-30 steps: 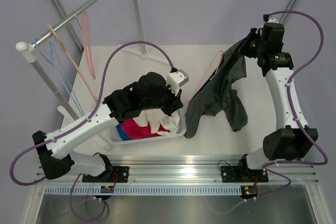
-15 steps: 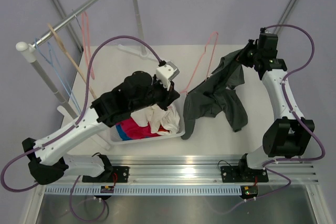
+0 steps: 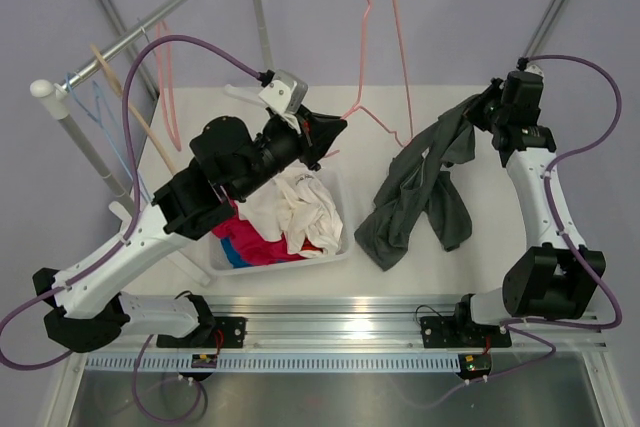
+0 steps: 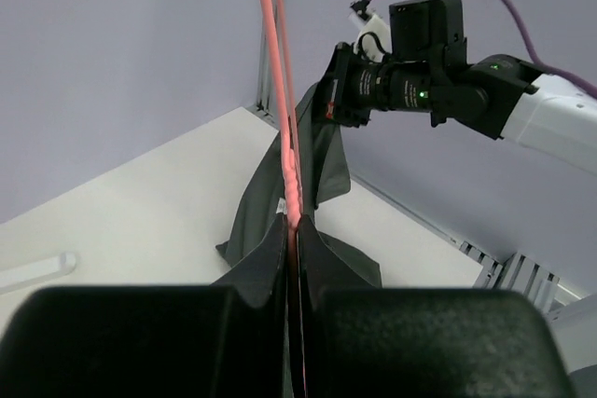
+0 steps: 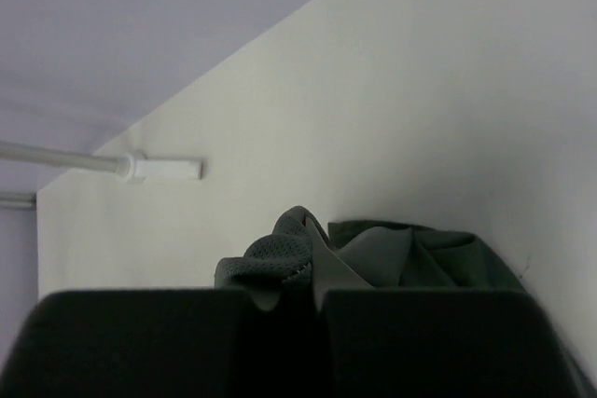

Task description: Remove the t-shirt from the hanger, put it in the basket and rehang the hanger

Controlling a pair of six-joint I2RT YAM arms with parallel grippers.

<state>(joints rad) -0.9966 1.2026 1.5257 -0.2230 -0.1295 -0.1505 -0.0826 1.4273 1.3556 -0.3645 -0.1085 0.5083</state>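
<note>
left gripper (image 3: 330,130): your left fingers are pressing together on the hanger's wire; the left wrist view is showing no gap beside it.
hanger (image 4: 291,174): thin, light-pink and wire-like, it is rising from that grip, and its triangle is standing high above the far table edge. The wire is looking twisted just above the fingers.
right gripper (image 3: 492,112): your right fingers are clamping a bunched fold of the t-shirt.
t-shirt (image 3: 415,197): dark charcoal, matte cloth with a fine mesh weave at the pinched fold. It is hanging from the right gripper and trailing onto the table (image 3: 480,257), just right of the basket. One hanger corner is lying close to its upper fold; you cannot tell whether they are touching.
writing: a red patch (image 4: 328,111) is showing on the right wrist housing, too small to read.
basket (image 3: 345,242): white, rectangular and smooth-walled, it is holding a crumpled white cloth (image 3: 300,212) over a red-and-blue garment (image 3: 245,242).
rail (image 3: 160,17): a pale round tube, carrying a salmon-pink hanger (image 3: 168,97), a beige wooden hanger (image 3: 130,112) and thin blue hangers (image 3: 110,117).
</note>
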